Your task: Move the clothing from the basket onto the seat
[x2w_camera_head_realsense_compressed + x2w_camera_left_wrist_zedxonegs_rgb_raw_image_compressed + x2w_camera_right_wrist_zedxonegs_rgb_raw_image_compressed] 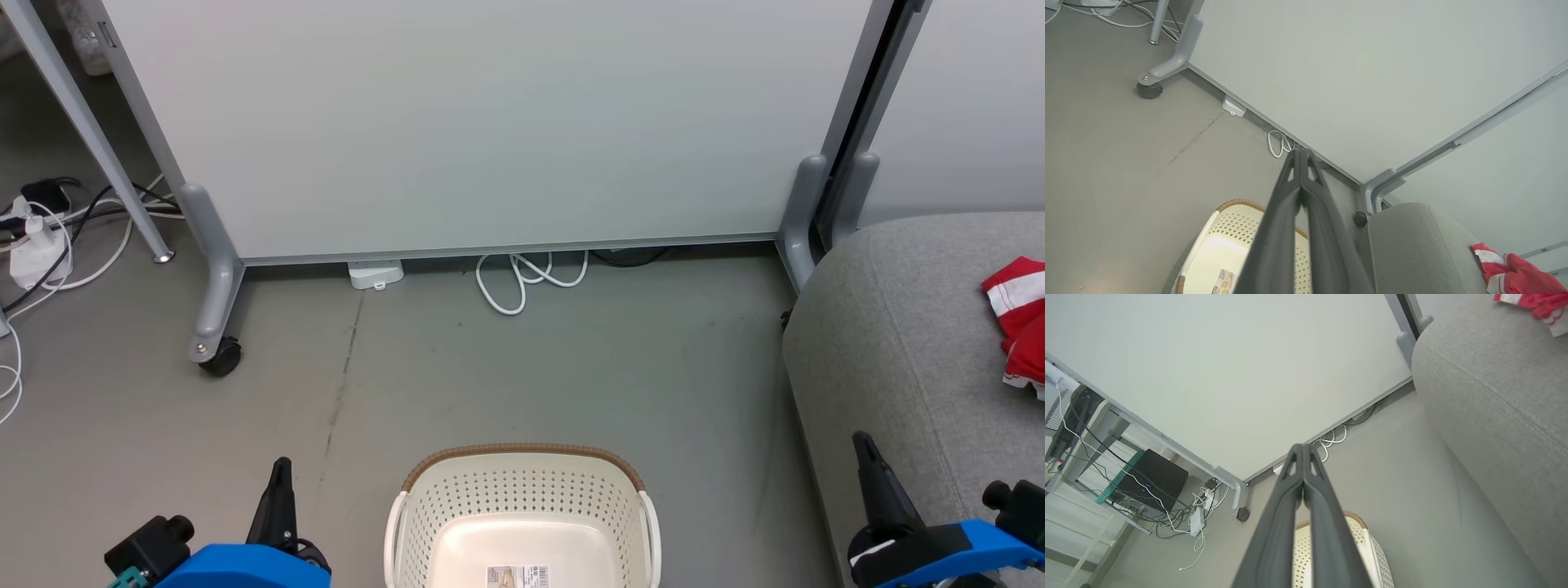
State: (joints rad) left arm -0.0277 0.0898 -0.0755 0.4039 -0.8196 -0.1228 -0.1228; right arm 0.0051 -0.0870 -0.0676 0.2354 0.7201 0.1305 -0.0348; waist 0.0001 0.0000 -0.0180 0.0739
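The red clothing (1020,314) with white stripes lies on the grey seat (898,351) at the far right; it also shows as clothing (1511,271) and clothing (1535,304) on the seat (1412,245) and the seat (1494,396) in both wrist views. The cream basket (522,506) with its brown rim stands on the floor at the bottom centre, holding nothing but a label; basket (1224,249), basket (1363,547). My left gripper (282,469) is shut, left of the basket, fingers pressed together (1300,153). My right gripper (864,445) is shut beside the seat's front, fingers touching (1302,447).
A pale wheeled partition (490,122) stands behind the floor, with a caster (220,357) at its left foot. White cable loops (522,282) lie under it. A power strip and cables (33,245) sit at the far left. Bare grey floor (531,367) lies ahead of the basket.
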